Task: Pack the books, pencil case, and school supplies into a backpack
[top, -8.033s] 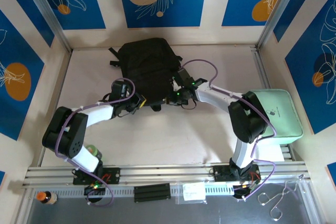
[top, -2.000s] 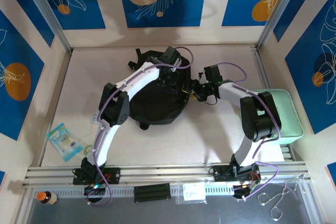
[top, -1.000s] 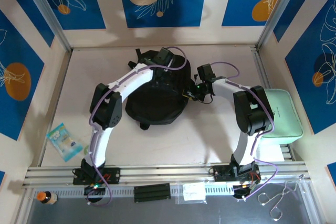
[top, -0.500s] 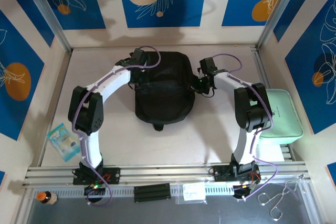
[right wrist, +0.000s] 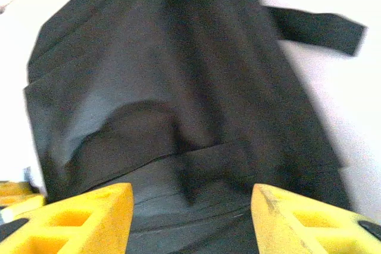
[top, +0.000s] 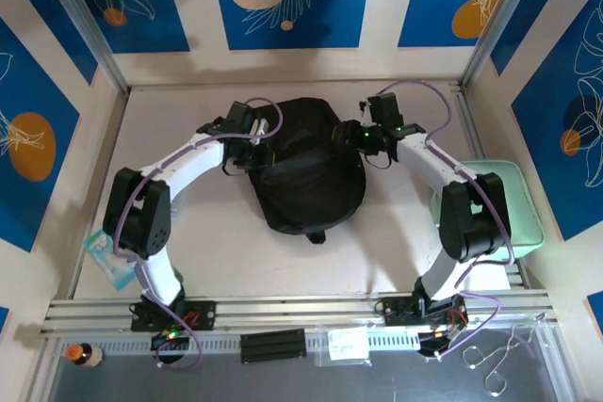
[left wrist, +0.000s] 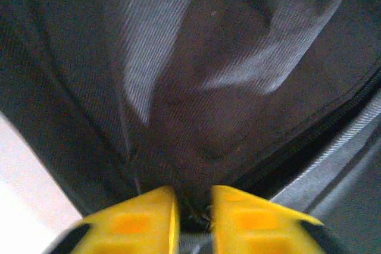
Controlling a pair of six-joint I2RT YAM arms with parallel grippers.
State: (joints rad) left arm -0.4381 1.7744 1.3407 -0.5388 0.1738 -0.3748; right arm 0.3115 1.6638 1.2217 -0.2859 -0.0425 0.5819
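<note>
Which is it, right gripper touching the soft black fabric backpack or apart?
Cannot tell: right wrist view shows right gripper open by backpack, contact or gap unclear.

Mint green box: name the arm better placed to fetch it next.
Right, probably. The mint green box lies beside the right arm; the right claw is open and empty by the backpack, the left claw farther off.
</note>
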